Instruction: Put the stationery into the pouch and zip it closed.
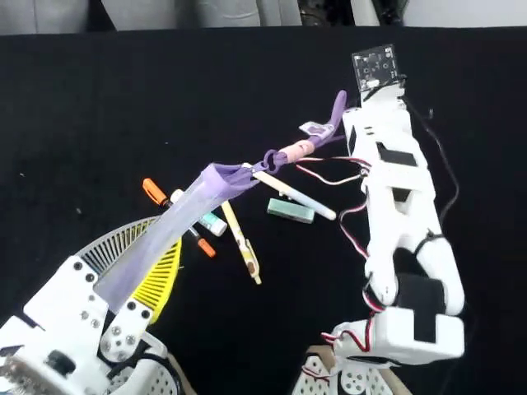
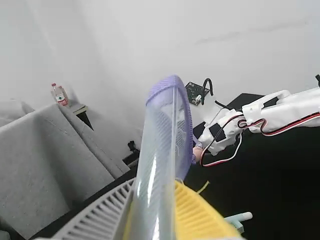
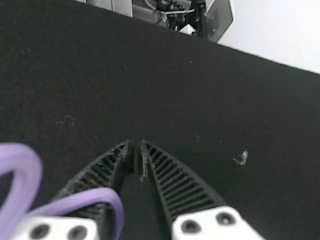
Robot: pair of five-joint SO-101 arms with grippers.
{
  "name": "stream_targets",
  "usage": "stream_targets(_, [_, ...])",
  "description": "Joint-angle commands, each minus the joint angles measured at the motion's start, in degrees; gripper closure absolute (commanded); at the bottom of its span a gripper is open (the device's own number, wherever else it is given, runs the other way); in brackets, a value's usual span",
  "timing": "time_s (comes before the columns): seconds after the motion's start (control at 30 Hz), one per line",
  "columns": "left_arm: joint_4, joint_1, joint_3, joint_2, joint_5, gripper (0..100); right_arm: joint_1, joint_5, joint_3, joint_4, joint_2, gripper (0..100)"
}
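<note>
Left jaws, one ribbed yellow and one ribbed grey, are clamped on the low end of the translucent purple pouch (image 1: 177, 218) (image 2: 160, 150). It's up off the black surface (image 1: 99, 107), stretched taut and slanting towards the right jaws. Those are pressed together, black ribbed tips meeting, with the pouch's purple strap (image 1: 338, 107) (image 3: 20, 165) looped beside them. Loose on the surface under the pouch are an orange marker (image 1: 152, 191), a yellow pen (image 1: 243, 243) and a pale blue-and-white pen (image 1: 303, 199). A teal eraser block (image 1: 290, 211) sits just beside that last pen.
</note>
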Motion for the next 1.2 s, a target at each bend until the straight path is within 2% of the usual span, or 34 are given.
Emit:
stream_targets(0.0, [-3.3, -0.8, -10.6, -1.8, 1.3, 97, 2.2, 0.5, -3.5, -1.1, 4.8, 98.3])
stream_targets(0.1, [-3.1, -0.7, -10.1, -1.5, 1.4, 97, 1.8, 0.5, -4.2, 3.4, 1.7, 94.4])
stream_targets(0.3, [-8.4, -0.7, -0.3, -1.6, 1.4, 97, -1.8, 1.4, -10.5, 24.8, -15.4, 77.4])
stream_targets(0.47, [-16.1, -0.7, 13.9, -1.8, 1.4, 97, -7.6, 3.3, -18.2, 37.4, -33.0, 77.3])
stream_targets(0.6, [-18.8, -0.7, 20.4, -1.8, 1.4, 97, -10.4, 3.3, -26.9, 43.6, -42.7, 77.3])
stream_targets(0.77, [-18.8, -0.7, 21.8, -1.8, 1.6, 97, -12.0, 3.6, -39.6, 50.1, -44.3, 77.7])
stream_targets(0.93, [-18.7, -0.7, 21.7, -1.9, 4.7, 96, -12.0, 3.3, -49.9, 53.8, -40.6, 87.4])
stream_targets(1.0, [-18.6, -0.7, 21.7, -1.9, 5.0, 90, -12.0, 3.2, -52.8, 53.9, -39.3, 90.9])
stream_targets(1.1, [-18.5, -0.6, 21.7, -1.9, 5.0, 76, -12.0, 3.2, -55.8, 53.9, -38.2, 92.3])
stream_targets(1.17, [-18.5, -0.6, 21.1, -1.9, 5.0, 72, -12.0, 3.2, -56.9, 53.9, -38.1, 92.4])
